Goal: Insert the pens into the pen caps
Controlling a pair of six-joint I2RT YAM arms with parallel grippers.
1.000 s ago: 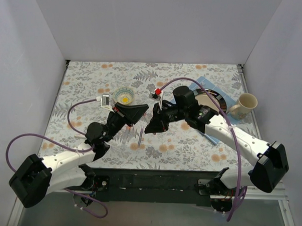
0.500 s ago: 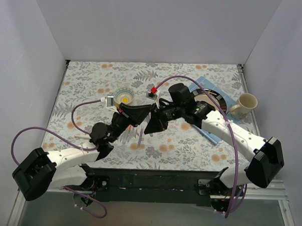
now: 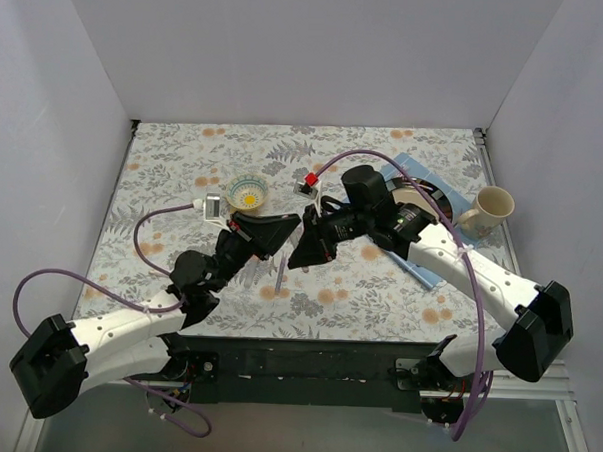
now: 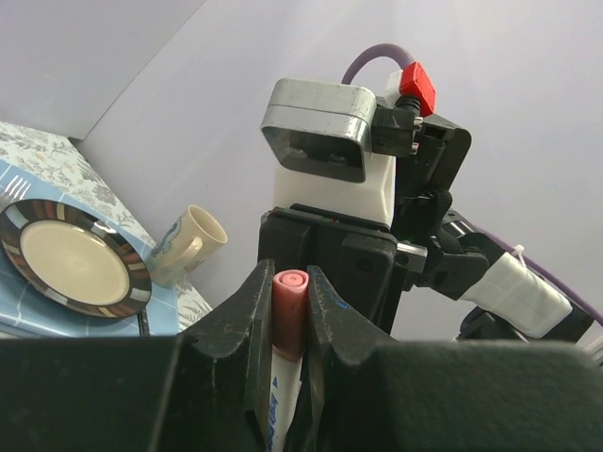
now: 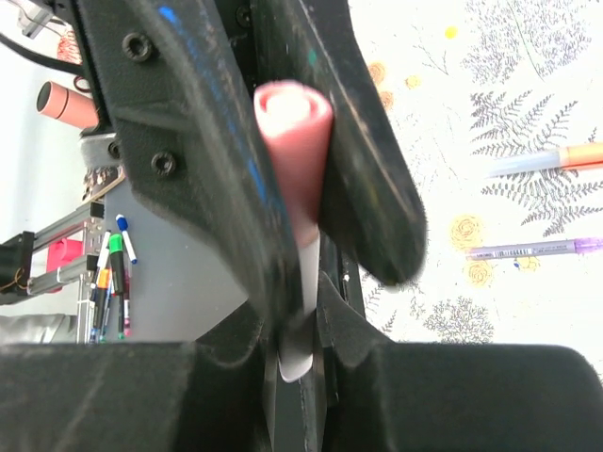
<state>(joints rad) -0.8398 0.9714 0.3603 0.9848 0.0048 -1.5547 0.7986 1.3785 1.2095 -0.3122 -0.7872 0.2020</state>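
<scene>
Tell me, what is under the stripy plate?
A blue mat lies under the plate and sticks out around it. The mat's middle is covered by the plate, so it cannot be seen.

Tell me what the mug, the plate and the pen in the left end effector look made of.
Mug: probably glazed ceramic, thick cream wall, sheen. Plate: likely glazed stoneware, glossy banded rim. Pen: seemingly matte plastic, pink end, printed white barrel.

Left tool (image 3: pixel 290 223) and right tool (image 3: pixel 298 254), both clamped, face each other.
</scene>
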